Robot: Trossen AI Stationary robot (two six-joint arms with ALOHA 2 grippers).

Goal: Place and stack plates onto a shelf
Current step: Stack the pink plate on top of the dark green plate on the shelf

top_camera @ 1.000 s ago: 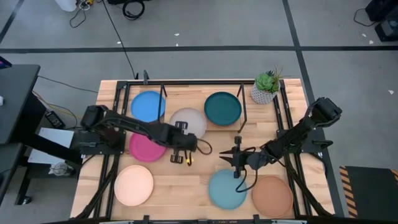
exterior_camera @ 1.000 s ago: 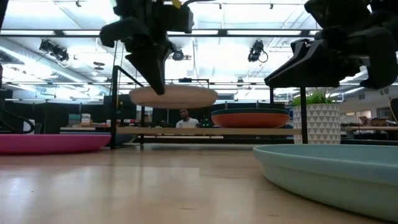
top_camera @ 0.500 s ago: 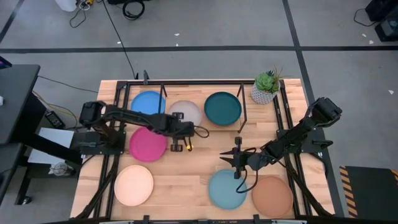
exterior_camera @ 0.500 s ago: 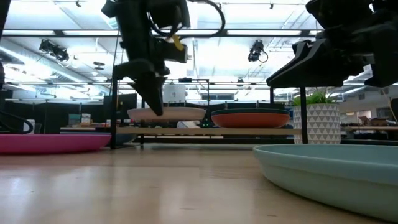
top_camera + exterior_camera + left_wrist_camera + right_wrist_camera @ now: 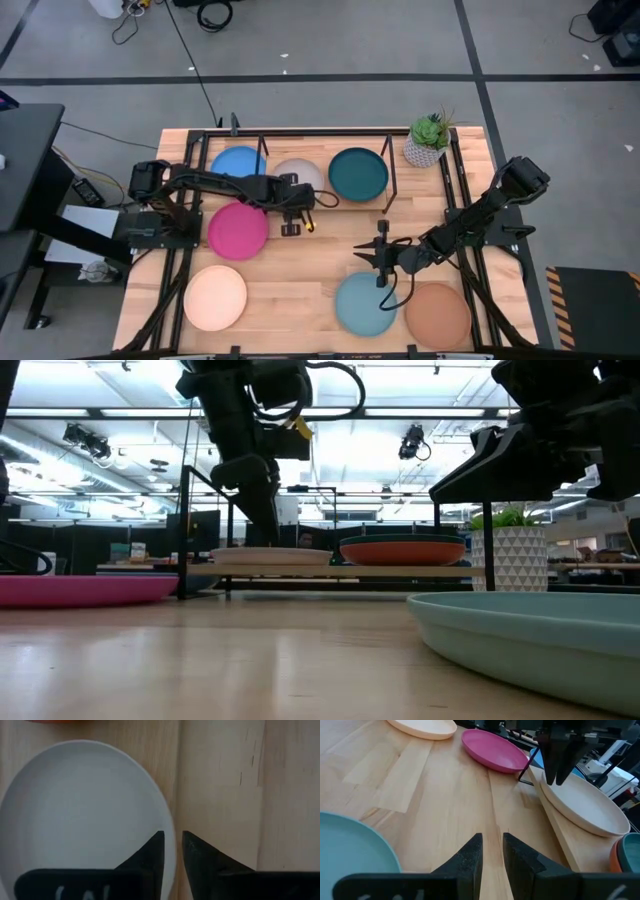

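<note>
Grey round matte plate (image 5: 297,176) lies flat on the low light-wood shelf (image 5: 400,571), between the blue plate (image 5: 237,166) and the dark teal plate (image 5: 358,173). Left gripper (image 5: 296,207) sits at its near rim, fingers narrowly parted astride the rim. Right gripper (image 5: 381,254) hovers well apart above the table just beyond the light teal plate (image 5: 364,305), slightly open, holding nothing.

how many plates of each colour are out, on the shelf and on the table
blue plate: 1
grey plate: 1
dark teal plate: 1
orange plate: 1
magenta plate: 1
cream plate: 1
light teal plate: 1
terracotta brown plate: 1
total: 8
</note>
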